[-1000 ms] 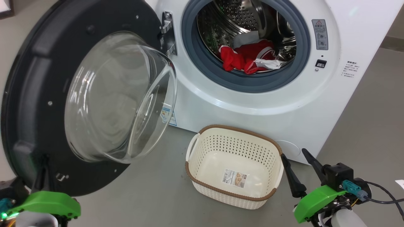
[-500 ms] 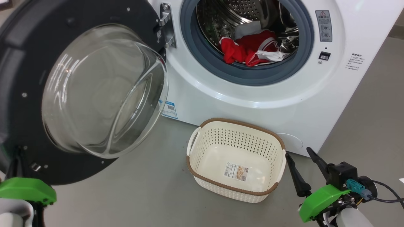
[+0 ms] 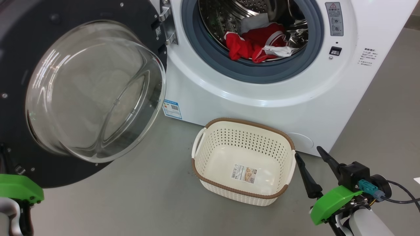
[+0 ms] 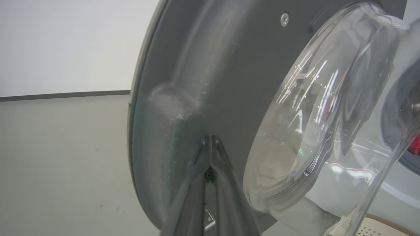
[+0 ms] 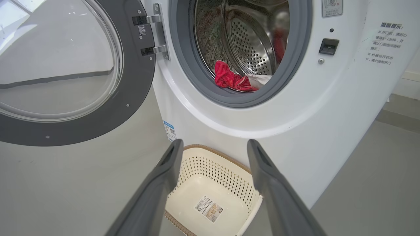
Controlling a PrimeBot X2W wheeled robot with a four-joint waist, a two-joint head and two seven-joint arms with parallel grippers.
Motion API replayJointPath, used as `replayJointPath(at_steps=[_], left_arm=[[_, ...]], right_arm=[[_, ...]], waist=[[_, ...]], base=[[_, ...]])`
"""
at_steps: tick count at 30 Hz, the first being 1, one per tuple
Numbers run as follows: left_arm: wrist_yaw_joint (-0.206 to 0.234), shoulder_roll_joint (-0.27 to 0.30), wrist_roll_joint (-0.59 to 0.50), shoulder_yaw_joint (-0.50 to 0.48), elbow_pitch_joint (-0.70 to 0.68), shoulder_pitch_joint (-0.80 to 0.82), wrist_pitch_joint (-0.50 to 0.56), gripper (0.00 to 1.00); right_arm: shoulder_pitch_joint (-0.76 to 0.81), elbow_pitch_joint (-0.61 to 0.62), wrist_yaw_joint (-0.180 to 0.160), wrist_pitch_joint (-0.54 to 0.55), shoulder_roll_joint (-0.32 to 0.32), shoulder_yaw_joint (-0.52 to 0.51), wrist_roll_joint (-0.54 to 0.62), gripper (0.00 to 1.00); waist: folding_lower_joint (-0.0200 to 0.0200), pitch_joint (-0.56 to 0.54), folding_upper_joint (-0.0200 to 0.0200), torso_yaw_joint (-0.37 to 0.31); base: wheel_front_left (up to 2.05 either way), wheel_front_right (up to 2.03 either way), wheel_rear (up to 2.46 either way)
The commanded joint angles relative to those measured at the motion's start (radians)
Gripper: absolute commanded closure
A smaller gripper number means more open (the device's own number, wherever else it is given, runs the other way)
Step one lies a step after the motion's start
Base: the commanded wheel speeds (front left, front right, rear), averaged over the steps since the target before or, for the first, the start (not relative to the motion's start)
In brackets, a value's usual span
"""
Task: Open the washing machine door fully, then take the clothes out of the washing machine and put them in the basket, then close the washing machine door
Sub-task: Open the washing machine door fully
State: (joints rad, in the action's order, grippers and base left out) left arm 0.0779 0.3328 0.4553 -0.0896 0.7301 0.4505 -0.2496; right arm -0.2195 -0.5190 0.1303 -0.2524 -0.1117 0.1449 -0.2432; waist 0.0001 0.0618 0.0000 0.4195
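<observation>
The right tool [image 3: 307, 151], fingers wide apart and holding nothing, hovers just beside the basket [image 3: 249, 122], a cream perforated tub with a brown rim, on the floor [image 3: 131, 203]. The left tool [image 4: 209, 140], fingers pinched together, points at the black rim of the open washing machine door [image 3: 19, 59], its glass bowl bulging. Beyond, red-and-white clothes [image 3: 252, 46] lie in the drum of the washing machine [image 3: 229, 98].
</observation>
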Motion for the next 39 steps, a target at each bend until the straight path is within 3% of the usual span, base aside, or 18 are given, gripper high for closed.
replayJointPath(at_steps=[1,12,13,14,15,16,17,22,28,39], left_arm=[[-0.009,0.063,-0.016,-0.052,-0.015,0.048,-0.012,1.0],[-0.04,0.008,-0.055,-0.09,-0.138,-0.003,-0.012,1.0],[-0.037,0.004,-0.064,-0.087,-0.159,-0.014,-0.012,0.96],[-0.034,-0.001,-0.071,-0.087,-0.187,-0.024,-0.012,0.78],[-0.033,-0.008,-0.076,-0.085,-0.221,-0.034,-0.012,0.55],[-0.033,-0.014,-0.081,-0.08,-0.255,-0.046,-0.012,0.23],[-0.033,-0.019,-0.09,-0.069,-0.29,-0.058,-0.012,0.0],[-0.016,-0.057,-0.114,-0.022,-0.475,-0.112,0.011,0.0],[-0.026,-0.097,-0.109,0.031,-0.655,-0.191,0.038,0.0],[-0.061,-0.114,-0.101,0.083,-0.695,-0.282,0.032,0.0]], right_arm=[[-0.032,0.019,0.0,-0.009,-0.009,0.024,0.004,0.0],[-0.031,0.026,0.0,-0.009,0.009,0.004,-0.005,0.0],[-0.031,0.028,0.0,-0.009,0.012,0.002,-0.007,0.0],[-0.031,0.03,0.0,-0.009,0.015,-0.001,-0.009,0.0],[-0.032,0.033,0.0,-0.009,0.017,-0.004,-0.01,0.0],[-0.034,0.037,0.0,-0.009,0.02,-0.007,-0.01,0.0],[-0.035,0.04,0.0,-0.009,0.022,-0.011,-0.011,0.0],[-0.038,0.065,0.0,-0.009,0.033,-0.029,-0.011,0.0],[-0.031,0.109,0.0,-0.009,0.044,-0.051,-0.005,0.0],[-0.01,0.177,0.0,-0.009,0.051,-0.069,-0.01,0.0]], waist=[[-0.0001,0.0,0.0,-0.003],[-0.0001,-0.021,0.0,-0.031],[-0.0001,-0.024,0.0,-0.038],[-0.0001,-0.027,0.0,-0.045],[-0.0001,-0.029,0.0,-0.053],[-0.0001,-0.03,0.0,-0.061],[-0.0001,-0.031,0.0,-0.068],[-0.0001,-0.04,0.0,-0.113],[-0.0001,-0.045,0.0,-0.197],[-0.0001,-0.056,0.0,-0.334]], base=[[0.0,0.0,0.0],[0.0,0.0,0.0],[0.0,0.0,0.0],[0.0,0.0,0.0],[0.0,0.0,0.0],[0.0,0.0,0.0],[0.0,0.0,0.0],[0.0,0.0,0.0],[0.0,0.0,0.0],[0.0,0.0,0.0]])
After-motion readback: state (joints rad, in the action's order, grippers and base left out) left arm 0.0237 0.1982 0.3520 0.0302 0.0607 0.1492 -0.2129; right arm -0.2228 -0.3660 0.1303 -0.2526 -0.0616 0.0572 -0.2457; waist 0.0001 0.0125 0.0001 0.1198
